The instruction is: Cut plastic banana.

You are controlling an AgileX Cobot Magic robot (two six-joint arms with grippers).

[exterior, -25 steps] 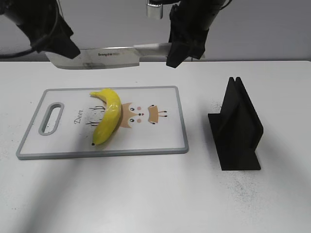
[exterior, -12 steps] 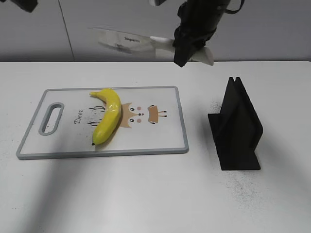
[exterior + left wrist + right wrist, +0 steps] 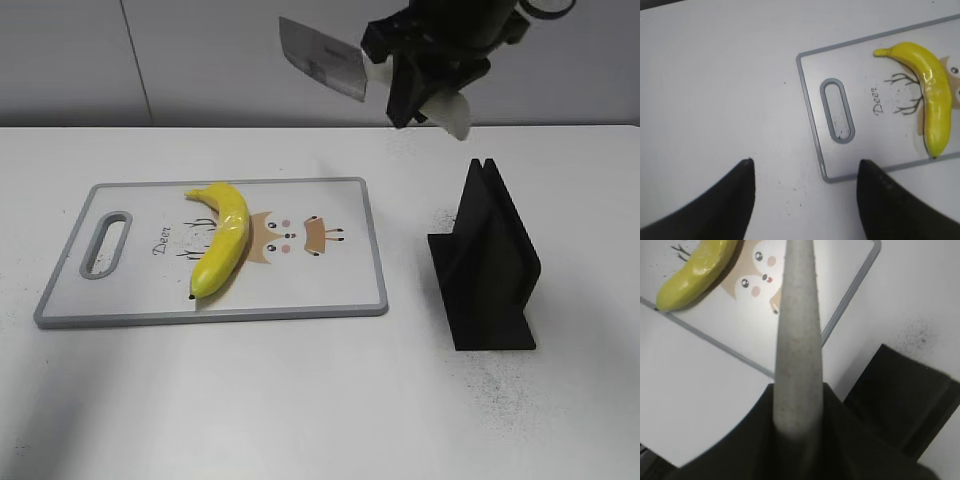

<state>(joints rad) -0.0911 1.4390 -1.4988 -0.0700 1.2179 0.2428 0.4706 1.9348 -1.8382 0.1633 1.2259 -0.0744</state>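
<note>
The plastic banana [image 3: 222,250] lies whole on the cutting board [image 3: 330,285], left of its middle. It also shows in the left wrist view [image 3: 932,100] and the right wrist view [image 3: 695,270]. My right gripper [image 3: 425,85] is shut on the pale handle [image 3: 797,340] of a knife. It holds the knife high above the table behind the board's right end, with the blade [image 3: 322,58] pointing left. My left gripper [image 3: 802,165] is open and empty, high above the table off the board's handle end [image 3: 837,115]. It is out of the exterior view.
A black slotted knife stand [image 3: 490,265] stands on the white table right of the board and shows in the right wrist view [image 3: 905,395]. The board has a grey rim and a deer print [image 3: 290,235].
My right gripper has carried the knife right and up, turning the blade away from above the board. My left gripper, which was at the blade's tip, has left the exterior view.
</note>
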